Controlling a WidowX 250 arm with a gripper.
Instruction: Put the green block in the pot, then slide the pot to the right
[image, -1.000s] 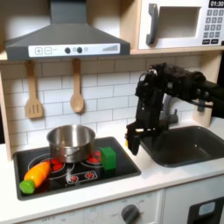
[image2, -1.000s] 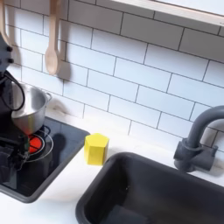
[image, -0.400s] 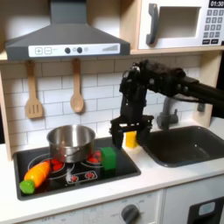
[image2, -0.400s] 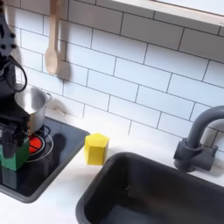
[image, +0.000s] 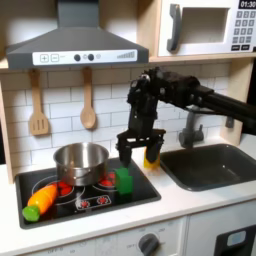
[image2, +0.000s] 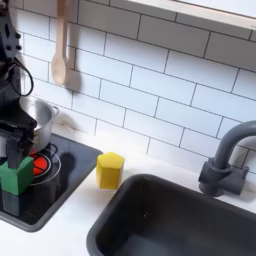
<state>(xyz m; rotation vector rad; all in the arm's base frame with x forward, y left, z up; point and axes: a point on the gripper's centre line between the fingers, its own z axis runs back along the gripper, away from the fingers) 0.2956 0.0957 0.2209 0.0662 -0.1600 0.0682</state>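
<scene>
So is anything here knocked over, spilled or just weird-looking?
Nothing is spilled or broken. The pot stands upright on the stove and the green block stands beside it. The only odd bits: a toy carrot lies straight on the stove, and a yellow block stands alone on the counter by the sink.

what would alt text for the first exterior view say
A black robot arm's tool hangs open just above the green block on a toy stove, right of the silver pot. A toy carrot lies front left; a sink is right.
</scene>
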